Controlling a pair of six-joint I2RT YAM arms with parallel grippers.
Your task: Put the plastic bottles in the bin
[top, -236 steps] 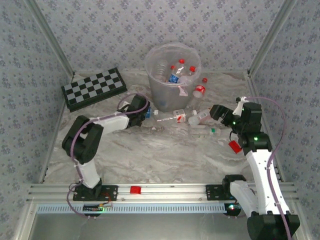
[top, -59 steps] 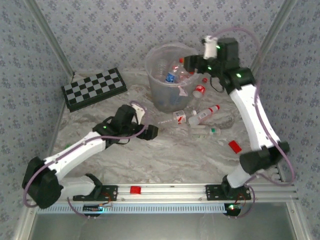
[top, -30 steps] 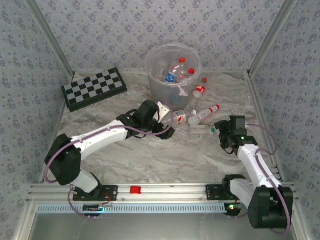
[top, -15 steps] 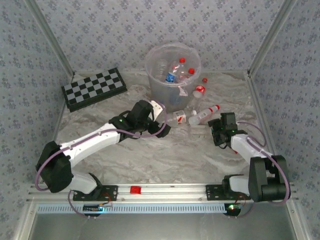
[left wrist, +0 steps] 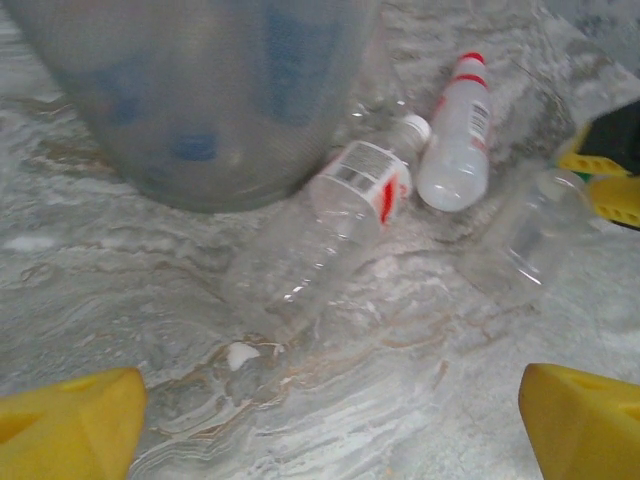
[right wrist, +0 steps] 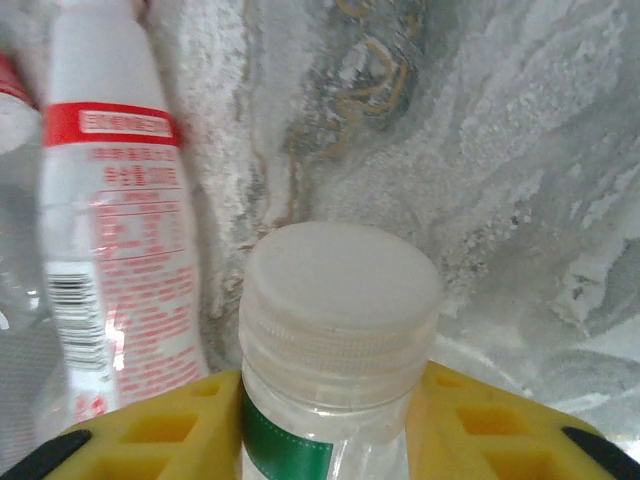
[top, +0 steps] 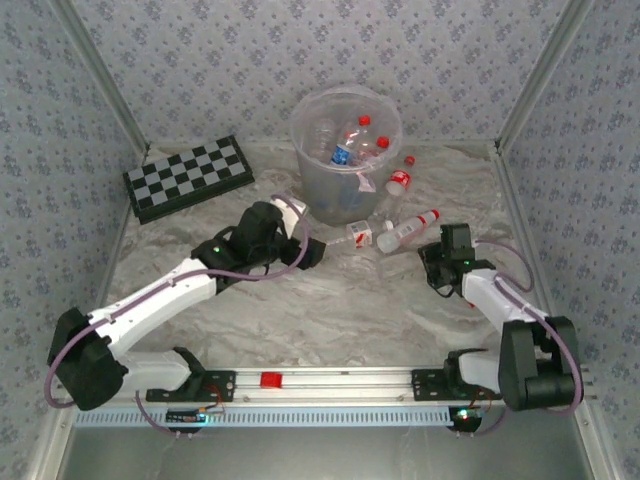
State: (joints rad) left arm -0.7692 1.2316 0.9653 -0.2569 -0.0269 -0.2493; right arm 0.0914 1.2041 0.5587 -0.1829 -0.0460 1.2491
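Ahead of my left pincer [top: 312, 252] a near bottle [left wrist: 325, 235] lies on the table [left wrist: 150, 300], the bin [left wrist: 200, 100] just behind it (more bottles [top: 350, 140] inside). Right of that lies a second bottle [left wrist: 455, 150]; a third bottle [right wrist: 335, 330] sits in my right pincer [top: 433, 262].

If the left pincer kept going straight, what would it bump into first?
Probably the clear bottle lying just ahead of the left pincer; the bin stands behind it.
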